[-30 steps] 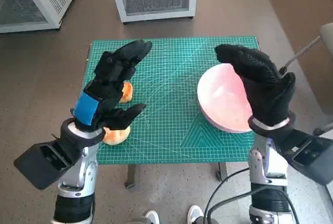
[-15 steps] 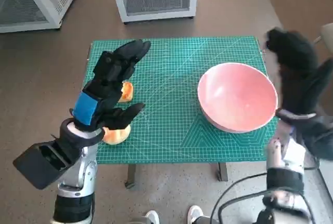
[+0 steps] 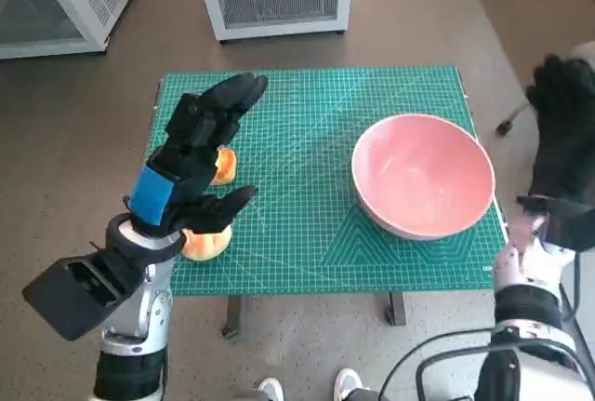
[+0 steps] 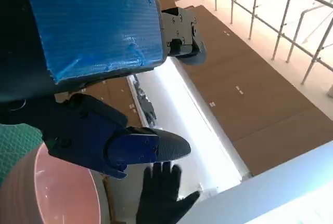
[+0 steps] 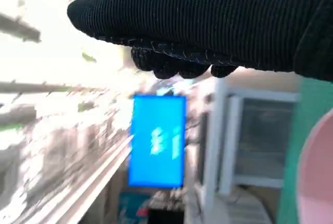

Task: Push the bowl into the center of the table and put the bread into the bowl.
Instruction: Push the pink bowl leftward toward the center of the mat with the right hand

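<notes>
Covering the small desk (image 3: 307,271) is a green cutting mat (image 3: 307,140) ruled with a fine white grid, its surface flat and matte. On the right half sits the bowl (image 3: 423,175), round, smooth and pale pink, with a thick rim and a shallow glossy hollow; its right edge lies close to the desk's right edge, and nothing is in it. Two pieces of bread lie on the left side: a rounded, golden-brown bun (image 3: 204,242) near the near left edge, and a smaller orange-brown piece (image 3: 223,165) farther back, both partly hidden by the left hand (image 3: 191,164). That hand is raised above the bread, its blue-taped back turned up, fingers (image 3: 232,96) spread and reaching toward the far side, thumb stretched to the right, holding nothing. The right hand (image 3: 562,131), in ribbed knitted glove, is lifted off the desk's right edge, beside the bowl and apart from it, fingers extended loosely together, empty.
</notes>
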You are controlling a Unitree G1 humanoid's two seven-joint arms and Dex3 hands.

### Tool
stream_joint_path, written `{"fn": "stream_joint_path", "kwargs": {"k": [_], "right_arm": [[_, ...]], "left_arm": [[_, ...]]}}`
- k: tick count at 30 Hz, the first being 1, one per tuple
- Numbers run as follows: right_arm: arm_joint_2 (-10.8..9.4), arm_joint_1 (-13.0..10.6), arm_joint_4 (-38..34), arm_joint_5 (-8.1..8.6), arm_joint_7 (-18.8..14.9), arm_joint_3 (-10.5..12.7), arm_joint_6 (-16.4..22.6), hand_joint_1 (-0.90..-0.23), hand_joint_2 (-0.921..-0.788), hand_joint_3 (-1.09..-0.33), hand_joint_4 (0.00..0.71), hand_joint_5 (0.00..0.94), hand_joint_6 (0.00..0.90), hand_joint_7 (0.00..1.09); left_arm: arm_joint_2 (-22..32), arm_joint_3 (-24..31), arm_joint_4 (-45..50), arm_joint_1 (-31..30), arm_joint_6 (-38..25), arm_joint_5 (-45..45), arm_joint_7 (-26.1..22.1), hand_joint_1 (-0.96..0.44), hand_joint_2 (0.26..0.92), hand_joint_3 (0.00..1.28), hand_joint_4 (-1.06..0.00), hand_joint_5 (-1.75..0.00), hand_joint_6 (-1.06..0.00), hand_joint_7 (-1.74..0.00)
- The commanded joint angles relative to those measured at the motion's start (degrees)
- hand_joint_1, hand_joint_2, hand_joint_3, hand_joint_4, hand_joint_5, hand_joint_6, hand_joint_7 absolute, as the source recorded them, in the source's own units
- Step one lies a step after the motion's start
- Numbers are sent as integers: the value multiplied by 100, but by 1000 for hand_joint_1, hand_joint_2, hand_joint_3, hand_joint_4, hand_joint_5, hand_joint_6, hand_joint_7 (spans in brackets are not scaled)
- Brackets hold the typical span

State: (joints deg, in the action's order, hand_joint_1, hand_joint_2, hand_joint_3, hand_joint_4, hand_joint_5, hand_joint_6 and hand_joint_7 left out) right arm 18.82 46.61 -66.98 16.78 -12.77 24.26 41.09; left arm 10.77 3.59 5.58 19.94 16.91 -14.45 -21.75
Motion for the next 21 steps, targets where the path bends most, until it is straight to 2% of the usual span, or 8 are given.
{"fn": "stream_joint_path", "kwargs": {"k": [1,10,21], "right_arm": [[34,-73,-476,-7,249,93,-543,-449,-921,-732,260,0,-1,559],[-110,-202,-748,18,269,170,-1231,-420,-921,-777,218,4,21,549],[-450,-253,-827,-15,209,234,-1505,-389,-921,-786,200,0,11,531]], "left_arm": [[3,50,-27,-39,75,-33,-13,-515,921,342,-105,-256,1,-564],[9,66,-4,-51,60,-47,-25,-510,921,344,-112,-244,1,-561],[50,148,-16,-65,46,-122,-101,-513,921,341,-120,-231,1,-557]]}}
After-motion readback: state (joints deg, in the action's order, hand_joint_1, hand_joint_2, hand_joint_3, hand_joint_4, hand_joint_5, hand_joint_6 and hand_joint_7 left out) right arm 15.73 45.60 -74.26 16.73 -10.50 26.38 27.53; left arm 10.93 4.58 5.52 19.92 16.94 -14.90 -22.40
